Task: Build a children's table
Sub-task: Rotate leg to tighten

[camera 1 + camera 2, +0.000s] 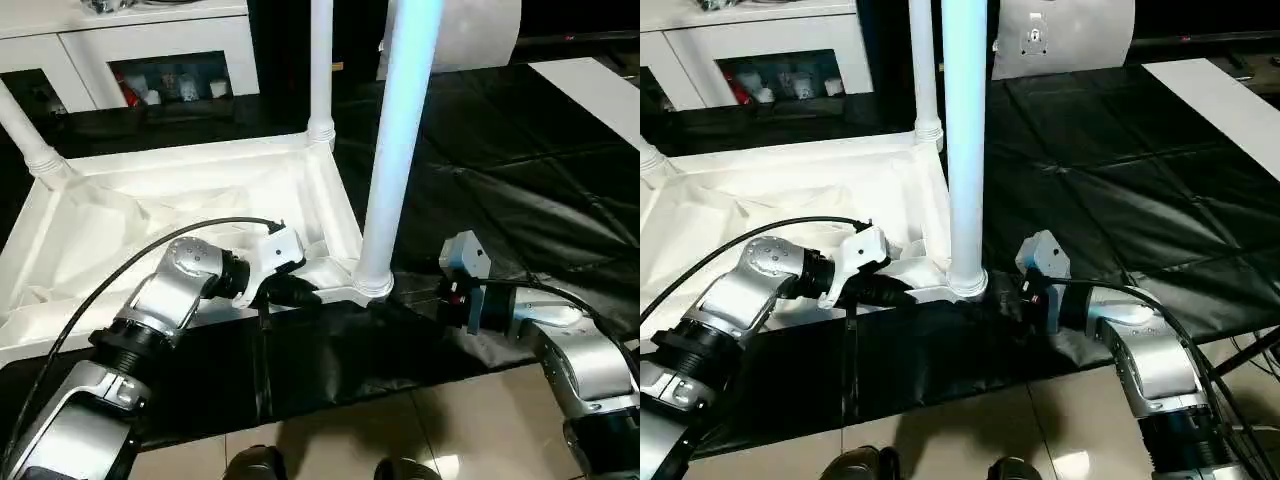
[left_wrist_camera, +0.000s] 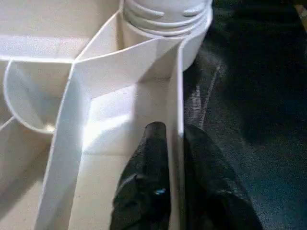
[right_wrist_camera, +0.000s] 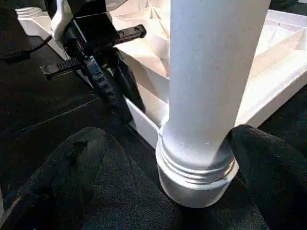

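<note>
The children's table's white tabletop [image 1: 150, 210] lies upside down on a black mat, ribbed side up. Three white legs stand in its corner sockets: one at the near right corner [image 1: 400, 150], one at the far right corner [image 1: 320, 70] and one leaning at the far left [image 1: 25, 130]. My left gripper [image 2: 175, 132] is shut on the tabletop's near rim wall, one finger inside and one outside, just left of the near leg's socket. On the other side, my right gripper [image 3: 168, 136] stands open around the base of that near leg [image 3: 211, 96], one finger on each side.
White cabinets [image 1: 160, 50] with dark openings stand behind the tabletop. A flat white board [image 1: 590, 85] lies at the far right on the black mat [image 1: 500, 180]. Tiled floor [image 1: 450, 430] runs along the mat's near edge. A black cable [image 1: 130, 255] arcs over my left forearm.
</note>
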Controlling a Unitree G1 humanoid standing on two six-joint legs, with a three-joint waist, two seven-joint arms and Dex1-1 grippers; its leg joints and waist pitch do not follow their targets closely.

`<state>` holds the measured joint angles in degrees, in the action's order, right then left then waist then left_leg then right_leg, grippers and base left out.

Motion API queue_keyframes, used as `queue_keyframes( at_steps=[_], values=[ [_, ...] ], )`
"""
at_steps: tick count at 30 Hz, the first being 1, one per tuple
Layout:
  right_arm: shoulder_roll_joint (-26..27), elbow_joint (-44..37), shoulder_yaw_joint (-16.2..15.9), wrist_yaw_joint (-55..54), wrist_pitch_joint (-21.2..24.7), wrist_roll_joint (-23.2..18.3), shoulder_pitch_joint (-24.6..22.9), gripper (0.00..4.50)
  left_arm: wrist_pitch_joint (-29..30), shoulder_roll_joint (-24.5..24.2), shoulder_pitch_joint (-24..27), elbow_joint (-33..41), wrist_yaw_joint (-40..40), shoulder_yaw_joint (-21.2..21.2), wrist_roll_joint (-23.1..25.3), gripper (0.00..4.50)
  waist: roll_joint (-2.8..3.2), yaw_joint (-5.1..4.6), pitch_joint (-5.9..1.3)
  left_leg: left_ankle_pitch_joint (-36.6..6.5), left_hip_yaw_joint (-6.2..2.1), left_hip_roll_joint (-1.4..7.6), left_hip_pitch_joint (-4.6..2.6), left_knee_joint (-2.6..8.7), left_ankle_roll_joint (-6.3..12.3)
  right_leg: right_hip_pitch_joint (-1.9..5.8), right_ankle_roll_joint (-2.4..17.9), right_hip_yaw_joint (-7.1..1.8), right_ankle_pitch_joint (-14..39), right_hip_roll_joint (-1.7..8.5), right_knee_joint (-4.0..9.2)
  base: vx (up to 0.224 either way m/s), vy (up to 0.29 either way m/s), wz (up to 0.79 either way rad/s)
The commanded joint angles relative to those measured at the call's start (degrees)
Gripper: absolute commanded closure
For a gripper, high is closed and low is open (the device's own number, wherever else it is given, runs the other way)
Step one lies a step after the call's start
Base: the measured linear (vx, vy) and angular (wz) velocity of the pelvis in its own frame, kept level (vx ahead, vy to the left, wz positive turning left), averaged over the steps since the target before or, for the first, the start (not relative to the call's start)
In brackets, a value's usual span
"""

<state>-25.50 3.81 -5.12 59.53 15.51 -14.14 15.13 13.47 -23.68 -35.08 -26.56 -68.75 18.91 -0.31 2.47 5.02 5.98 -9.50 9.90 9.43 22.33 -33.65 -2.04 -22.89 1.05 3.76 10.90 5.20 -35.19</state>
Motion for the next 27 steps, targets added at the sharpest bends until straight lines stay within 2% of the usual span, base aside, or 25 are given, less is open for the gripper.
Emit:
queue_keyframes(
  at_steps=[1, 5, 7, 8, 11, 14, 17, 18, 21, 25, 27],
  values=[
    [-0.46, 0.41, -0.09, 0.92, -0.75, -1.15, 1.21, 0.0, -1.18, -0.48, -0.05, -0.2, -1.06, 0.63, -0.05, 4.3, -0.89, 0.06, -4.41, -11.95, -1.26, 3.49, -0.82, 4.07, 4.07, 2.71, 12.42, -2.74, 14.76, 4.02, 4.71, 0.0, 0.0, 0.0],
    [-1.59, 1.89, 0.09, 4.01, -1.73, -1.98, 3.0, 0.0, -5.14, -1.32, 0.95, 0.68, -5.72, 2.08, -0.69, 4.41, -0.89, 0.06, -4.63, -10.4, -1.1, 3.54, -0.86, 3.82, 4.75, 2.69, 13.2, -2.75, 11.46, 3.95, 4.39, 0.0, 0.0, 0.0],
    [-1.98, 2.36, 0.02, 5.03, -1.92, -2.16, 3.46, 0.0, -6.0, -1.36, 1.09, 0.74, -6.73, 2.26, -0.99, 4.41, -0.85, 0.16, -4.76, -8.8, -1.0, 3.52, -0.91, 3.62, 5.68, 2.7, 14.19, -2.65, 8.55, 3.87, 4.07, 0.0, 0.0, 0.0],
    [-2.43, 2.93, -0.03, 6.39, -1.76, -2.59, 3.98, 0.0, -6.62, -1.34, 1.24, 0.96, -7.99, 2.45, -1.52, 4.41, -1.05, 0.18, -4.7, -8.66, -0.89, 3.57, -0.95, 3.61, 5.91, 2.61, 14.26, -2.68, 8.34, 3.82, 4.12, 0.0, 0.0, 0.0],
    [-3.64, 4.83, -0.54, 10.49, -1.85, -3.49, 5.41, 0.0, -7.86, -1.4, 1.47, 1.74, -11.35, 3.17, -2.67, 4.41, -0.89, 0.58, -4.76, -8.33, -0.85, 3.69, -0.92, 3.47, 6.49, 2.67, 15.14, -2.54, 8.08, 3.86, 3.87, 0.0, 0.0, 0.0],
    [-4.53, 6.43, -1.49, 13.75, -1.96, -3.77, 6.77, 0.4, -9.22, -1.72, 1.32, 1.69, -13.45, 4.0, -2.65, 4.5, -0.85, 1.23, -4.7, -9.17, -0.75, 3.82, -1.15, 3.45, 6.37, 2.41, 15.28, -2.6, 9.02, 3.87, 3.92, 0.0, 0.0, 0.0],
    [-5.14, 7.73, -2.64, 16.07, -1.95, -3.77, 8.02, 0.56, -10.27, -1.92, 1.09, 1.45, -14.98, 4.44, -2.45, 4.5, -0.86, 1.32, -4.61, -10.05, -0.8, 3.88, -1.04, 3.59, 5.81, 2.48, 15.16, -2.58, 10.21, 3.94, 3.98, 0.0, 0.0, 0.0],
    [-5.28, 8.88, -3.46, 17.27, -2.31, -3.31, 8.9, 0.66, -10.54, -2.14, 0.98, 1.67, -16.09, 4.83, -2.38, 4.5, -1.18, 1.44, -4.54, -10.54, -0.79, 3.89, -1.17, 3.61, 5.5, 2.38, 14.9, -2.61, 11.27, 4.0, 4.01, 0.0, 0.0, 0.0],
    [-4.95, 11.06, -4.37, 19.39, -3.36, -2.68, 10.26, 0.98, -11.55, -2.56, 0.72, 1.67, -17.51, 5.59, -1.89, 4.5, -1.21, 1.41, -4.42, -11.51, -0.81, 3.92, -1.11, 3.76, 4.93, 2.32, 14.42, -2.64, 13.11, 4.1, 4.14, 0.0, 0.0, 0.0],
    [-4.35, 12.04, -5.16, 20.52, -3.51, -2.57, 11.06, 1.13, -11.93, -2.64, 0.64, 1.81, -18.19, 6.06, -1.74, 4.5, -1.3, 1.49, -4.45, -10.89, -0.84, 3.99, -1.06, 3.84, 4.97, 2.3, 14.53, -2.65, 11.3, 4.01, 3.96, 0.0, 0.0, 0.0],
    [-4.26, 12.24, -5.9, 21.44, -3.4, -2.69, 11.43, 1.37, -11.97, -2.61, 0.62, 2.01, -18.61, 6.36, -1.71, 4.5, -1.31, 1.49, -4.53, -10.59, -0.83, 3.93, -1.04, 3.77, 5.1, 2.36, 14.77, -2.62, 10.86, 4.06, 3.91, 0.0, 0.0, 0.0]
  ],
)
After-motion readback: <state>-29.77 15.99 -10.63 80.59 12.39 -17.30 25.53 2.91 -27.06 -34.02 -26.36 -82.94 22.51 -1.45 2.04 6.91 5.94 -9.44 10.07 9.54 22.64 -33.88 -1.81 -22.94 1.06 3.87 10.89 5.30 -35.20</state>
